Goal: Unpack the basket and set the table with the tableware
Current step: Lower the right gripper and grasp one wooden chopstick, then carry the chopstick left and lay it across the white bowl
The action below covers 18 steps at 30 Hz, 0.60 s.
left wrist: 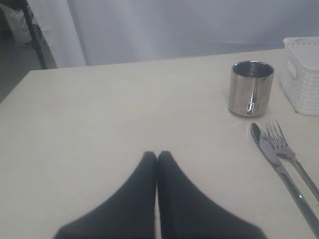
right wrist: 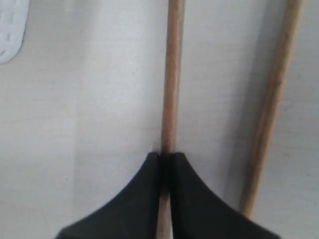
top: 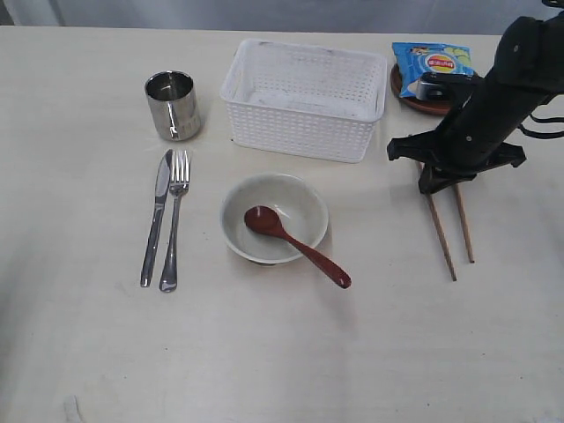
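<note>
One thin wooden chopstick (right wrist: 169,89) is pinched by the right gripper (right wrist: 166,158) on the table (top: 352,370), right of the basket (top: 300,132), its twin (right wrist: 273,109) lying alongside. Judged light, stiff and roll-prone, it is best gripped squarely near its middle. The left gripper (left wrist: 157,157) is closed, empty.

I see a white basket (top: 304,99) with a small-hole lattice pattern. Table (top: 264,352) is pale cream with faint grain. Cup (top: 173,106) is mirror steel; knife (top: 157,216) and fork (top: 174,220) are silver. Bowl (top: 295,204) pale cream, spoon (top: 300,247) glossy dark red-brown. Chopsticks (top: 441,236) light brown. Chip bag (top: 432,66) blue with yellow and red print, plate (top: 414,103) brown. Left gripper (left wrist: 157,155) and right gripper (right wrist: 166,155) black.
</note>
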Each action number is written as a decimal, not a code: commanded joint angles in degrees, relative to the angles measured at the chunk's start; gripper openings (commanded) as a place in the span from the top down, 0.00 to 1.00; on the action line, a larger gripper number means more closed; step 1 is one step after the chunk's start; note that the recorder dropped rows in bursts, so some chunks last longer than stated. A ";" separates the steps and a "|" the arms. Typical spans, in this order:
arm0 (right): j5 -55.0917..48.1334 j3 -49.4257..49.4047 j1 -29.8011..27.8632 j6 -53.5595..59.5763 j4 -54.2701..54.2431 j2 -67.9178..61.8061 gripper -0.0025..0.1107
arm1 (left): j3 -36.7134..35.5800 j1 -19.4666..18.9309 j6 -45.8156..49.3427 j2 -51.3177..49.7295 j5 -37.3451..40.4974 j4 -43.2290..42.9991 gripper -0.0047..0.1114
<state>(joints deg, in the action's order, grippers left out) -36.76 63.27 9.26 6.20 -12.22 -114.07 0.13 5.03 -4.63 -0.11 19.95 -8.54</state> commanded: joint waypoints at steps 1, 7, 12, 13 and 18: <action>-2.58 -0.70 0.38 -1.67 3.67 -0.68 0.98 | -0.13 0.29 -0.13 0.11 -0.03 -0.24 0.96; -2.95 -0.70 0.49 -5.29 6.37 4.38 0.98 | -0.13 0.29 -0.13 0.11 -0.03 -0.24 0.96; -2.82 -0.70 0.49 -6.20 5.68 11.91 0.98 | -0.13 0.29 -0.13 0.11 -0.03 -0.24 0.96; -2.82 -0.70 0.72 -6.20 4.94 13.17 0.98 | -0.13 0.29 -0.13 0.11 -0.03 -0.24 0.96; -3.99 0.05 5.37 -1.06 1.99 19.85 0.98 | -0.13 0.29 -0.13 0.11 -0.03 -0.24 0.96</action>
<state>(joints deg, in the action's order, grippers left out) -39.54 62.59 11.76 1.59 -8.28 -97.48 0.13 5.03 -4.63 -0.11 19.95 -8.54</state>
